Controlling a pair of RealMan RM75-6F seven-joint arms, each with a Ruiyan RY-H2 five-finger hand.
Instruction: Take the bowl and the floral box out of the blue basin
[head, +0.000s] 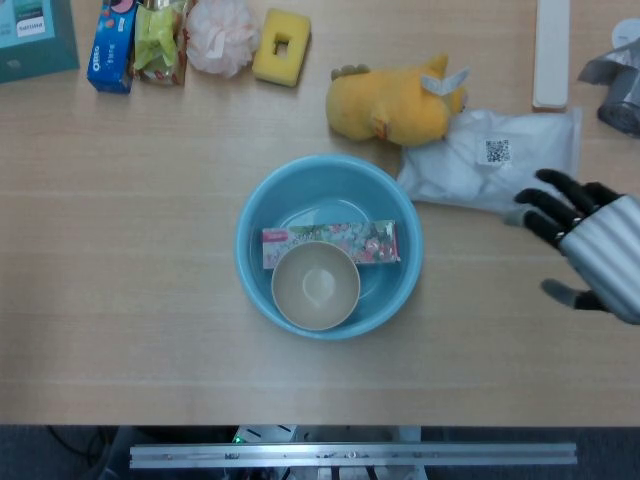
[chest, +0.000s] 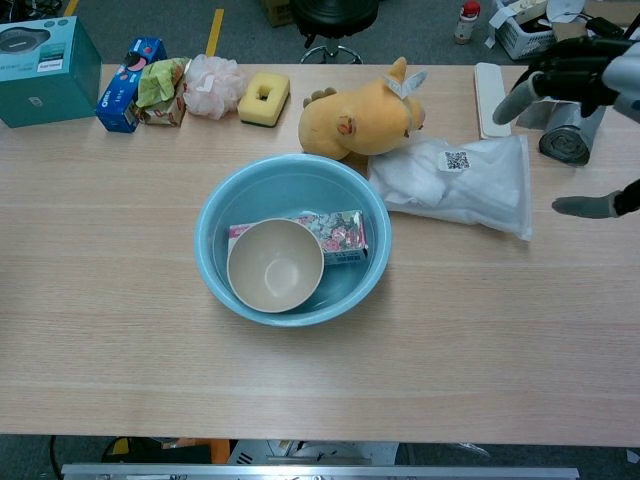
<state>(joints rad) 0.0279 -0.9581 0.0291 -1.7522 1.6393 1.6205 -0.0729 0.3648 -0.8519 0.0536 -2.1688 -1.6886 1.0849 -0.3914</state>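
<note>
R robot hand (head: 585, 250) hangs empty w/ fingers spread near the white bag (head: 495, 170), so I aim it over the basin (head: 255, 215) rim onto the bowl (head: 315, 286), which overlaps the box (head: 335, 240), and lift that 1st.

Even overhead light, soft short shadows, no glare on worktop (head: 120, 300). Head view slightly soft; my right hand (head: 585, 250) a bit blurred.
</note>
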